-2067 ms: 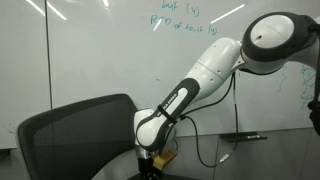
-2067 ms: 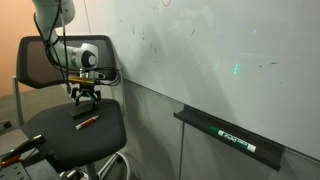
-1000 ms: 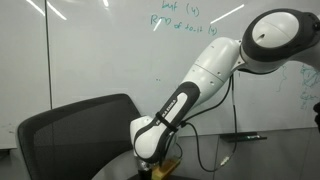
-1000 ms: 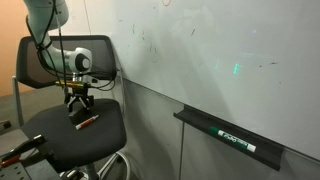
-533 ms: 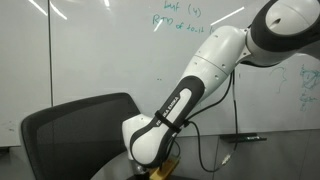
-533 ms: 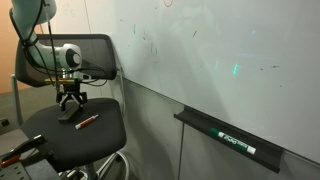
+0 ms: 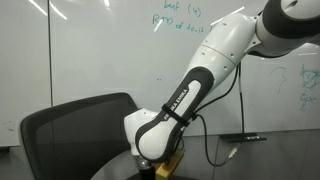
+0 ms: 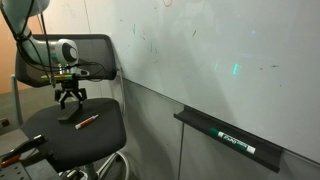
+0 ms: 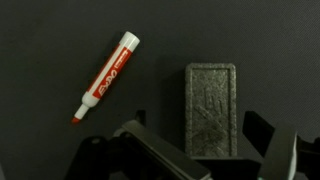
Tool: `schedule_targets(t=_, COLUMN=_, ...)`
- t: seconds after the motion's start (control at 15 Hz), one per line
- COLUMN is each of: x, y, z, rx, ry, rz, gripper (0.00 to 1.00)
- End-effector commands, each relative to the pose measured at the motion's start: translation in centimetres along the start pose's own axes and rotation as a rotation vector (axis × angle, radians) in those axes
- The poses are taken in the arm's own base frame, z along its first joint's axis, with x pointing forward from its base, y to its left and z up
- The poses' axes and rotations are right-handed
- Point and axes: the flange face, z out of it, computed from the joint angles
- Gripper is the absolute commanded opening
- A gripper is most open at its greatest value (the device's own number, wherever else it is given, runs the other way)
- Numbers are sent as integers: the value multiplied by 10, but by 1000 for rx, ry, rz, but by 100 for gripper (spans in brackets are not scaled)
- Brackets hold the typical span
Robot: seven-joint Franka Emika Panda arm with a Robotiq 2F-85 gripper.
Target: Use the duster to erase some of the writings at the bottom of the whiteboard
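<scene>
Hovering over the chair, the pincer (image 9: 195, 132) is lining up on the duster (image 9: 210, 100); I judge the pick-up is the step in hand, not yet done. The duster is lying flat toward the seat's back edge, a marker (image 9: 105, 75) near it but apart. The pincer is gaping wide and holding nothing, its jaws standing to either side of the duster's near end, seemingly touching nothing. Next it is calling for a straight descent, a squeeze across the duster's narrow width, then a lift towards the writings (image 7: 306, 85) on the whiteboard (image 7: 90, 50), well apart from the chair.
</scene>
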Motion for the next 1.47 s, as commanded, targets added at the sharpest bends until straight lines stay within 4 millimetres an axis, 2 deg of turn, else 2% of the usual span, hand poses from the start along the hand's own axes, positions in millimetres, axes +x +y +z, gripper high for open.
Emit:
schedule_targets(t=0.0, x=-8, y=-1, z=-4, rx=-24, ry=-19, rz=-21, gripper=100)
schedule_targets(t=0.33, x=-9, y=-9, z=2, rx=-29, ry=-54, rz=-80, gripper=100)
schedule_targets(t=0.93, x=-5, y=-7, z=12, rx=-80, ry=-91, rz=-279, gripper=100)
schedule_targets(t=1.4, x=-6, y=-22, z=14, rx=-88, ry=-132, rz=-344, gripper=100)
